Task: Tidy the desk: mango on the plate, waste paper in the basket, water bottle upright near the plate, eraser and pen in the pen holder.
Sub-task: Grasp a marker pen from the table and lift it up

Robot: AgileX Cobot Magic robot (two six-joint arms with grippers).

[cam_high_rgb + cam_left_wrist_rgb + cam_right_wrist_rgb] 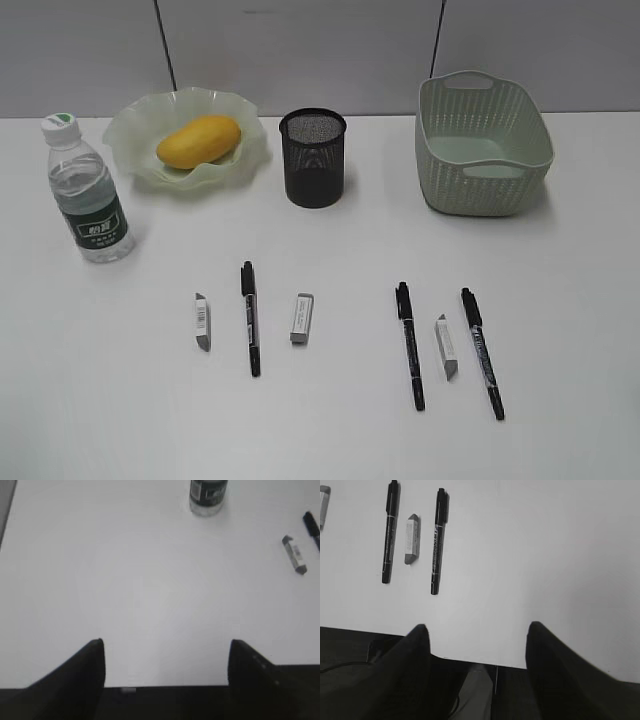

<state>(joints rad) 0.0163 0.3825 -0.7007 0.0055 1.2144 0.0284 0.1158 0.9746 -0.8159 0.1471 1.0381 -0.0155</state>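
Progress check: the smooth yellow-orange mango already lies in the pale translucent green plate with the wavy rim, and the small clear water bottle with dark green label and white cap stands upright just left of that plate, so those two items look done. No crumpled waste paper shows anywhere on the white counter; the pale green woven-look plastic basket sits at the back right, and whether the paper is inside cannot be told from this angle. The black mesh cylindrical pen holder stands between plate and basket, contents not visible. Left to do, by my reading: three black pens, the left one, the middle one and the right one, lie loose on the counter, along with three small grey-white erasers. Neither arm appears in the exterior view. Left claw: jaws spread wide, nothing between them, high over bare counter near its front edge, bottle well ahead. Right claw: jaws apart and empty, at the counter's front edge, the right-hand pens and eraser ahead to its left.
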